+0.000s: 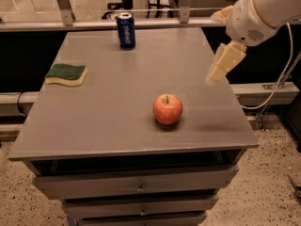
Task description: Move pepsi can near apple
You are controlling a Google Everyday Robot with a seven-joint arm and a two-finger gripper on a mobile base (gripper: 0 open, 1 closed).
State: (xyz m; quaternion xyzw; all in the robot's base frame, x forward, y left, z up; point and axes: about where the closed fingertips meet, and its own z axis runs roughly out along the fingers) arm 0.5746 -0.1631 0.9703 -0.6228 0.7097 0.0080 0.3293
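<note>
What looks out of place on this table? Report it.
Nothing stands out: can upright at the far edge, apple upright near the front, sponge flat at left, gripper above the right edge of the table.

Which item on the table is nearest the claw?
The apple, front centre; the claw hangs over the right edge of the table, the pepsi can stands at the far edge, the sponge far left.

Table (108, 121): grey top, smooth, matt with a faint sheen; drawer fronts (94, 186) below the same grey; pepsi can (125, 30): metal, glossy dark blue wall, silvery top; apple (167, 109): smooth, shiny red skin; sponge (67, 74): rough matt green layer over yellow foam; gripper (224, 61), above the table's right edge: cream, matt, plastic-looking; arm shell (265, 6): white, smooth; floor (275, 187): speckled, stone-like.
</note>
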